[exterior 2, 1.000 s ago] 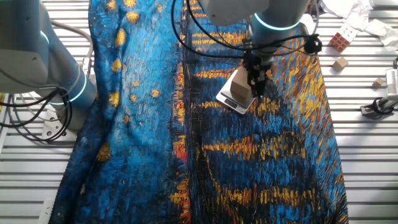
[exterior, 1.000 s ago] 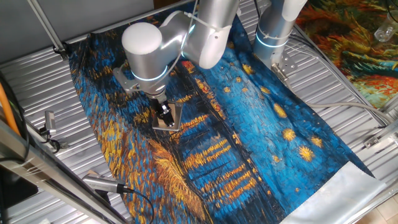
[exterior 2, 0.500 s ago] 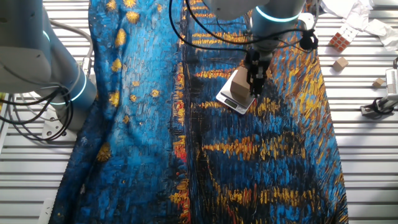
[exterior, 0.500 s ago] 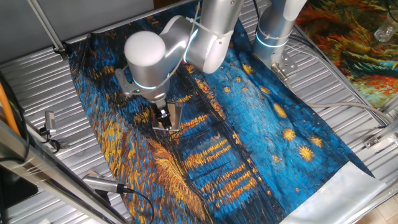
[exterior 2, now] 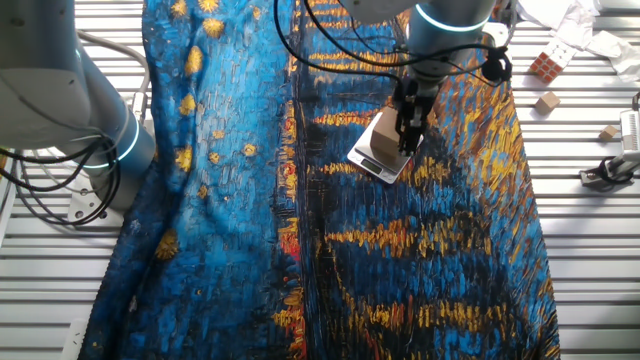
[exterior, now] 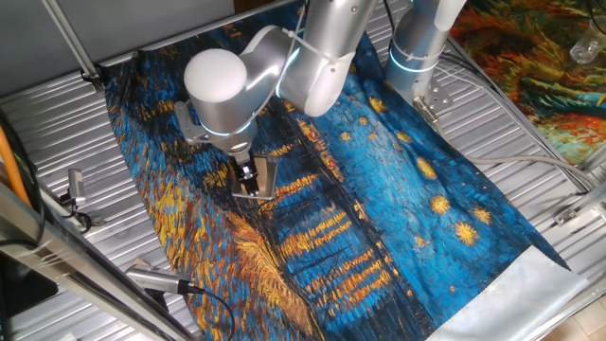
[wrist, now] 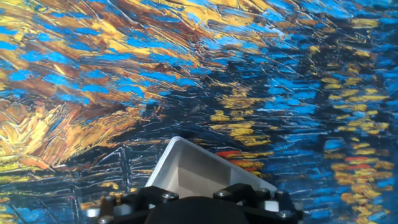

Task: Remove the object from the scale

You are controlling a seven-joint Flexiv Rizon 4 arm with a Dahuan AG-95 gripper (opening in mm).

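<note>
The scale (exterior 2: 372, 163) is a thin grey plate lying on the painted cloth. It also shows in one fixed view (exterior: 266, 176) and as a pale corner in the hand view (wrist: 175, 151). The tan block (exterior 2: 385, 133) sits on it. My gripper (exterior 2: 407, 140) is down at the block's right side, its dark fingers right against the block. In one fixed view the gripper (exterior: 249, 178) covers most of the block. The fingers are spread wide.
The blue-and-yellow painted cloth (exterior 2: 250, 200) covers the ribbed metal table (exterior 2: 590, 250). A second arm's base (exterior 2: 110, 140) stands at the cloth's left edge. Small cubes (exterior 2: 547, 66) and a clamp (exterior 2: 612, 168) lie on the right.
The gripper has turned slightly and stayed at about the same height over the block. The block and scale have not moved.
</note>
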